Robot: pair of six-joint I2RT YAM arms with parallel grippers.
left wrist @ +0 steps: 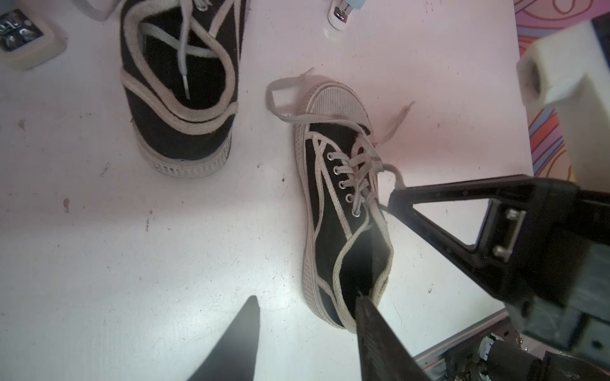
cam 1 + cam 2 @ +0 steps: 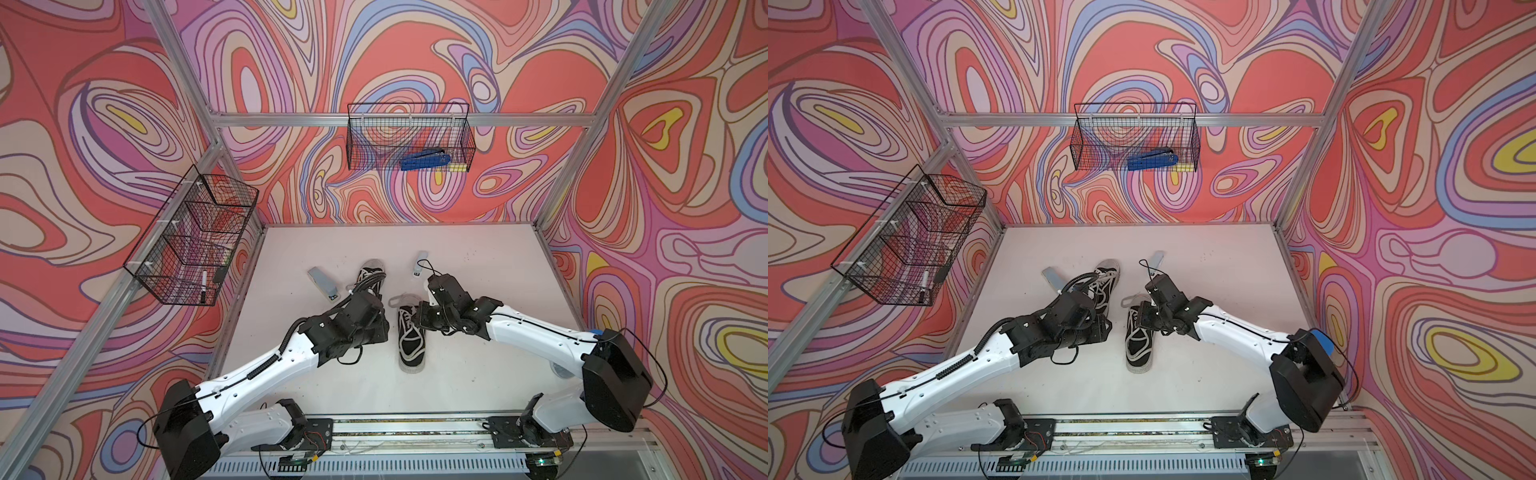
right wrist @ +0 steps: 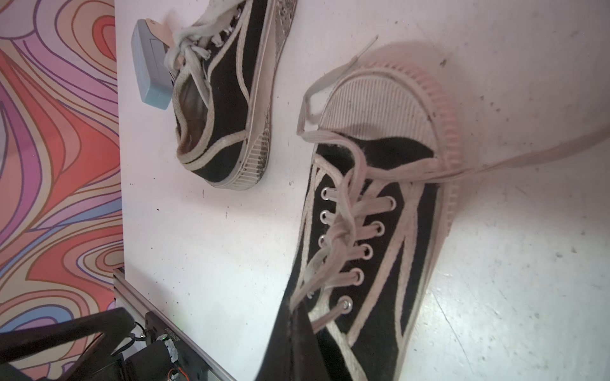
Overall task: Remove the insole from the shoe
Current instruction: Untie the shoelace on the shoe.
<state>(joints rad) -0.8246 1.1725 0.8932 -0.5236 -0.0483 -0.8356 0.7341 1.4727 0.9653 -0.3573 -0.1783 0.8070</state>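
We see the black shoe (image 2: 411, 345) on the white bench (image 2: 478, 270), centre frame in both top views. The right end effector (image 3: 295, 306) pinches its laces (image 3: 343, 227); the left end effector (image 1: 307, 298) stands spread at the heel. We cannot make out the insole inside.

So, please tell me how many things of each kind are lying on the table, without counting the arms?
Shoes: 2 (near shoe, far shoe)
Staplers: 2 (left stapler, right stapler)
Total: 4
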